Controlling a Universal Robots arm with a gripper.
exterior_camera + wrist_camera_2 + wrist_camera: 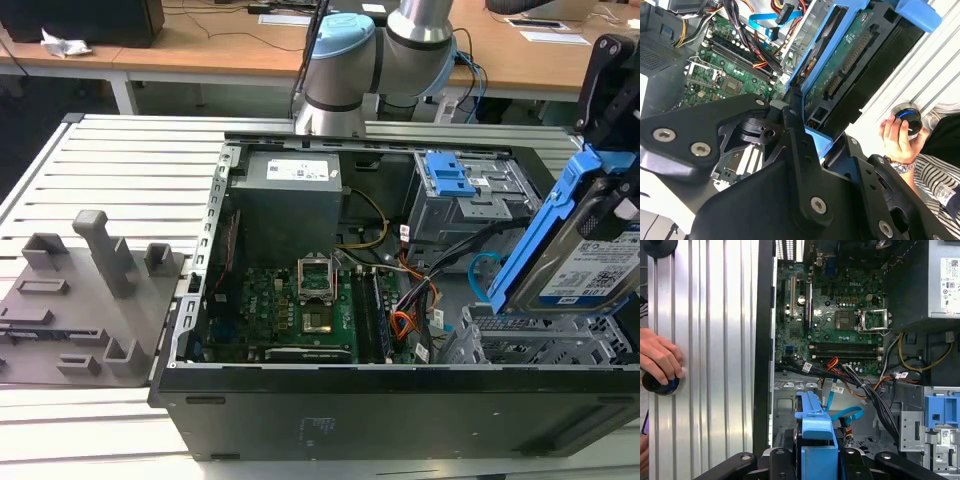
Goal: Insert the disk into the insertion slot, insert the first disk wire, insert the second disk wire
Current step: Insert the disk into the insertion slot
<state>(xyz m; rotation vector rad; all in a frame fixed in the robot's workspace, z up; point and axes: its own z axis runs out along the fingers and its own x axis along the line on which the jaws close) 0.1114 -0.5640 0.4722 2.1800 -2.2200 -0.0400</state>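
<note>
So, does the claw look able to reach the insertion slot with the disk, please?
Probably yes: the claw grips the disk tilted just above the insertion slot, with nothing visible between them; the second disk wire loops off to one side.

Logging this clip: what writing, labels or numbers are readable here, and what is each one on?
No text can be quoted with confidence.
White label on the disk: printed lines and codes, too small to read.
Power supply label: print too small to read.
White cable tags: print too small to read.
Motherboard: tiny white markings, not legible.
</note>
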